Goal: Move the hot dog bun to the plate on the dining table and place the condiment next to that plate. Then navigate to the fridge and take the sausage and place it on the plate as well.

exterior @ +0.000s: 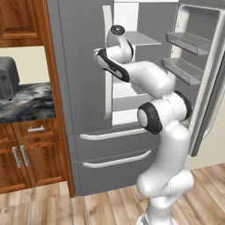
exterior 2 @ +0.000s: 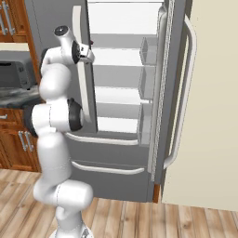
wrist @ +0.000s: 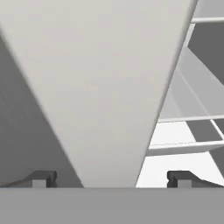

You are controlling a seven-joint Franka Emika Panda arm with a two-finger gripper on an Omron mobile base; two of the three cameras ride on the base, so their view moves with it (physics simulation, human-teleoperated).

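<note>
Fridge (exterior: 88, 88) doorway, arm raised, fingers (wrist: 39, 179) apart

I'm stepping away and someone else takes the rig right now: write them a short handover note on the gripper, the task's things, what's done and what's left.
Gripper: open, empty, jaws straddling the pale handle of the fridge's closed left door.
Fridge: right door swung open, white shelves in view; no sausage visible on them from here.
Bun, condiment, plate, dining table: out of view, so those steps can't be confirmed.
Left: find the sausage inside, grasp it, carry it to the plate.
</note>
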